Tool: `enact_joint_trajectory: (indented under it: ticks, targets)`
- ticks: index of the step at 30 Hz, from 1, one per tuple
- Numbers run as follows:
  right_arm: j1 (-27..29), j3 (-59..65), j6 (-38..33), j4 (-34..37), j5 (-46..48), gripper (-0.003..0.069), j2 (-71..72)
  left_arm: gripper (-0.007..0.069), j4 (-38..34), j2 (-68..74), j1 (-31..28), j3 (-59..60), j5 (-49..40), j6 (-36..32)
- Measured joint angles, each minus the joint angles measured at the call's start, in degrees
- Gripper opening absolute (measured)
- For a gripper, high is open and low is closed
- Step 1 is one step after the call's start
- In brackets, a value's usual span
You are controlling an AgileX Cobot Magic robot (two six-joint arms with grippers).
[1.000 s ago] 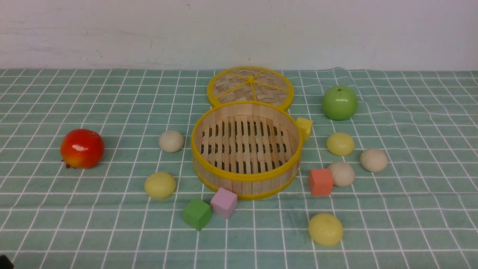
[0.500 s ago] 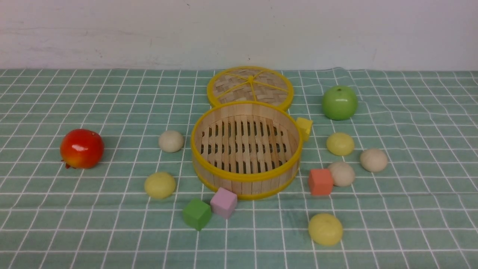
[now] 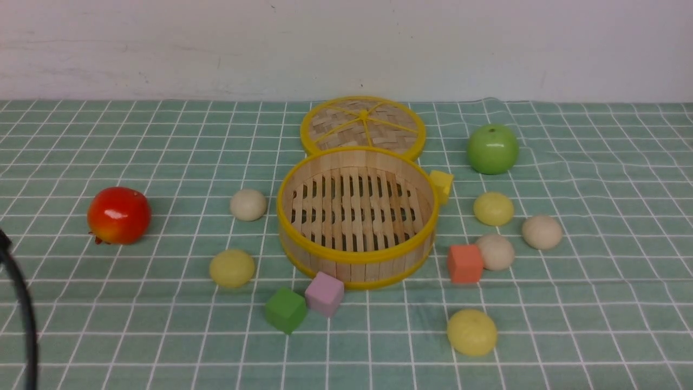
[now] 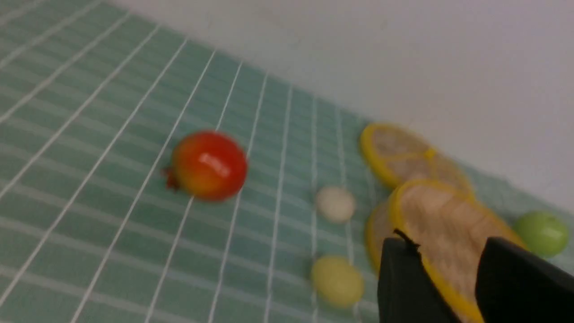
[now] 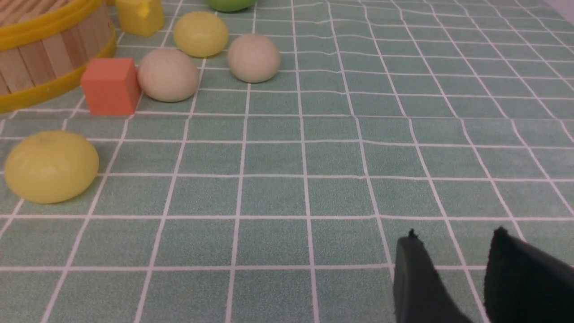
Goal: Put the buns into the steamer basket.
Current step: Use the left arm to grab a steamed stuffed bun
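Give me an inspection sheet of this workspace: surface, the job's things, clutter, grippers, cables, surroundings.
Surface: green cloth with a white grid, lines wavy toward the right.
Job's things: steamer basket with nothing in it; six buns outside it, two left, four right.
Clutter: woven lid behind the basket; red fruit; green apple; yellow cube, orange cube, pink cube and green cube.
Grippers: left gripper and right gripper both open, holding nothing.
Cables: a dark, curved, cable-like strip at the front view's left edge.
Surroundings: pale wall behind, with faint marks.
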State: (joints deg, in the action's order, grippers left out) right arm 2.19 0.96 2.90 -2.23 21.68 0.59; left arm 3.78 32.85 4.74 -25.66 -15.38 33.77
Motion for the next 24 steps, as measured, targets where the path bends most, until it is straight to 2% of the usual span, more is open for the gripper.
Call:
enact_joint_trajectory:
  ticks: [6,14,19,24]
  targets:
    - [0.00,0.00,0.00,0.00,0.00,0.0238,0.00,0.0238,-0.60,9.73,0.00,0.00,1.01,0.38]
    - [0.00,0.00,0.00,0.05,0.00,0.0238,0.00,0.0238,-6.22,24.73,0.00,-4.19,3.57,0.50]
    - [0.00,0.00,0.00,0.05,0.00,0.0238,0.00,0.0238,-7.64,35.93,0.00,-15.59,-2.52,-1.13]
    - [0.00,0.00,0.00,0.00,0.00,0.0238,0.00,0.0238,-7.86,48.02,0.83,-29.96,-17.51,-9.80]
